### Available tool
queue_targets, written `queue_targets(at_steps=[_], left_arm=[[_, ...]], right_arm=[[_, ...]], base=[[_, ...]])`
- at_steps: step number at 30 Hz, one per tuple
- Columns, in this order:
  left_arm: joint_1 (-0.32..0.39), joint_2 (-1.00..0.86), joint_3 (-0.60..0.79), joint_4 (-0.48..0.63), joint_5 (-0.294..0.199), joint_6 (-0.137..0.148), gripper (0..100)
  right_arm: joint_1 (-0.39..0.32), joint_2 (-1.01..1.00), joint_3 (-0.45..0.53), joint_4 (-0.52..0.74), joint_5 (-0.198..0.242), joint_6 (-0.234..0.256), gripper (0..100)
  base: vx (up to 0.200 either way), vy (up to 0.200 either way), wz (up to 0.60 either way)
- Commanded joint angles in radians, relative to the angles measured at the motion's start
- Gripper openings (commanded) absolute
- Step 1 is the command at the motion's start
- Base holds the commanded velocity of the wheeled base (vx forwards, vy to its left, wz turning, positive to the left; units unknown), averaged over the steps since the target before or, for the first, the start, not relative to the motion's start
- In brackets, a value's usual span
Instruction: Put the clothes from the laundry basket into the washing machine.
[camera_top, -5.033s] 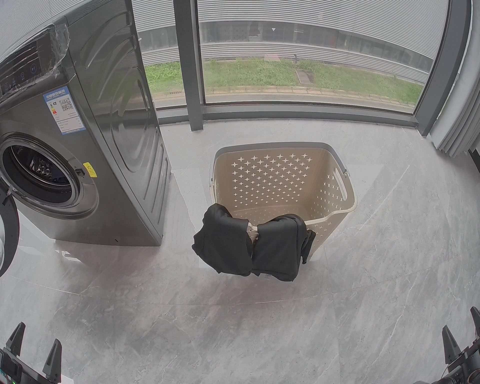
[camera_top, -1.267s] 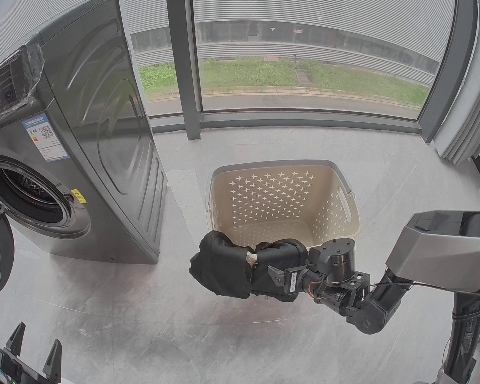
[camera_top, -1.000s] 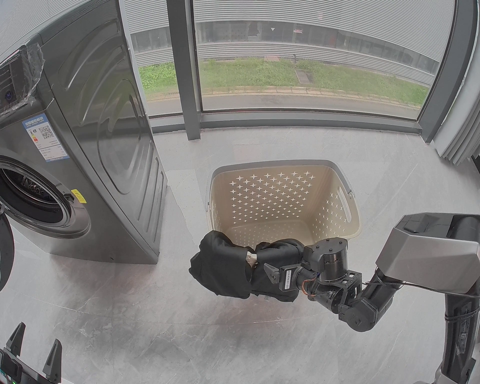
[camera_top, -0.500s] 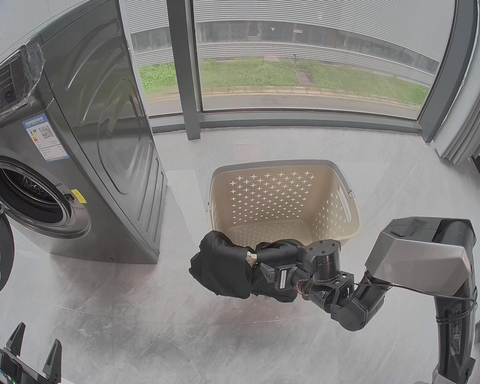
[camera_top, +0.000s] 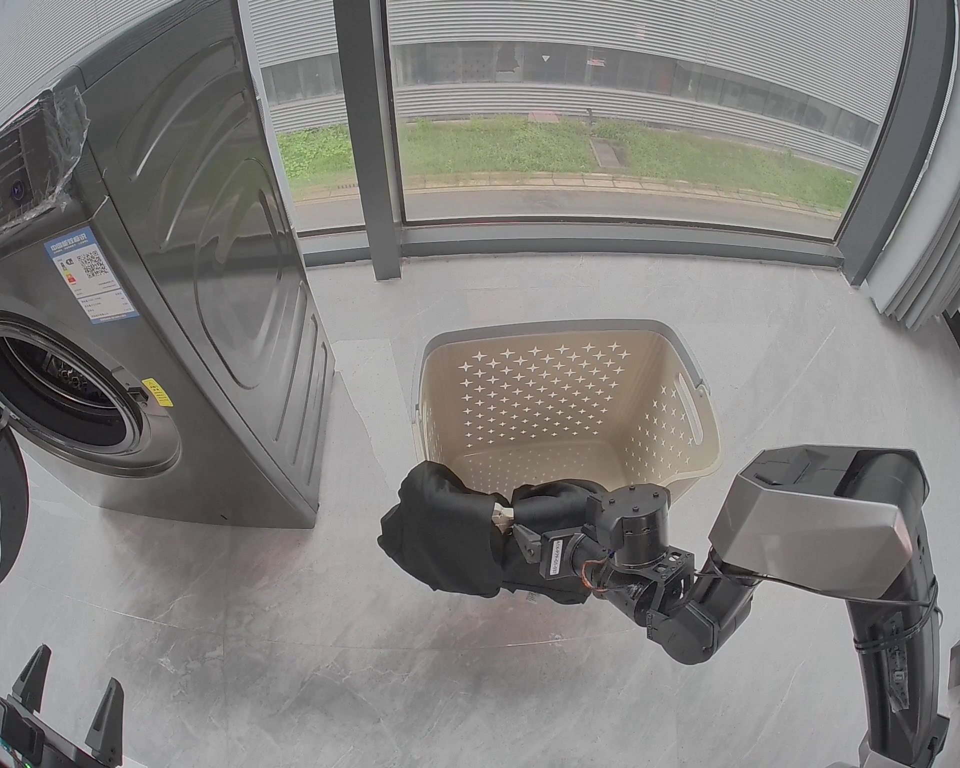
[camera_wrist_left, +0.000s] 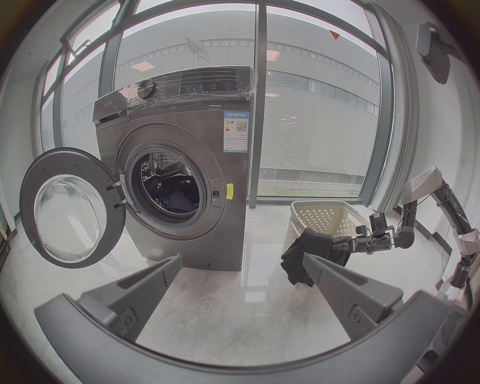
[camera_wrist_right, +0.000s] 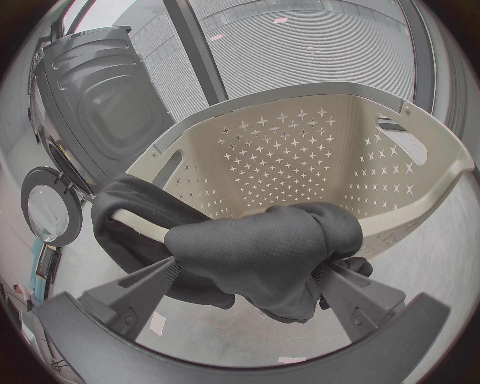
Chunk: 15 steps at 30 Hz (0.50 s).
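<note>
One washing machine (camera_top: 150, 300) stands on my left, its round door (camera_wrist_left: 70, 207) swung wide open to the left, and through the left wrist view I can make out something dark lying inside the drum (camera_wrist_left: 172, 192). My left gripper (camera_top: 72, 685) hangs low at the near left, well apart from the machine and from the clothes, with its fingers spread and nothing between them.

Right of the machine, just beside its side panel, the laundry basket (camera_top: 570, 335) sits on the grey floor (camera_top: 300, 640); I see no clothing on its bottom. Both pieces of clothing are draped over its near rim and hang down outside. The left garment (camera_top: 440, 535) covers the near-left corner, and a short bare stretch of rim shows between it and the right garment (camera_top: 548, 498).

My right gripper (camera_wrist_right: 246, 269) has its arm reaching in from the right and is at that right garment, at rim height. From the right wrist view its fingers stand apart, one on each side of the bunched cloth, which fills the gap between them; they are not pinched onto it.

Beyond the basket is the large window (camera_top: 620, 110), and a pale curtain (camera_top: 925, 260) hangs at the far right.
</note>
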Motion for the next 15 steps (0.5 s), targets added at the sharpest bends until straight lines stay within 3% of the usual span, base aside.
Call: queue_targets(at_steps=[1, 10, 15], left_arm=[[0.0, -0.013, 0.015, 0.0, 0.0, 0.0, 100], [0.0, -0.013, 0.015, 0.0, 0.0, -0.001, 100], [0.0, -0.013, 0.015, 0.0, 0.0, -0.001, 100]], right_arm=[[0.004, 0.008, -0.012, -0.002, 0.0, 0.0, 0], [0.01, 0.007, -0.003, -0.036, 0.0, -0.002, 0], [0.025, -0.058, 0.07, -0.063, 0.0, -0.005, 0]], base=[[0.0, 0.0, 0.0], [0.0, 0.0, 0.0], [0.0, 0.0, 0.0]])
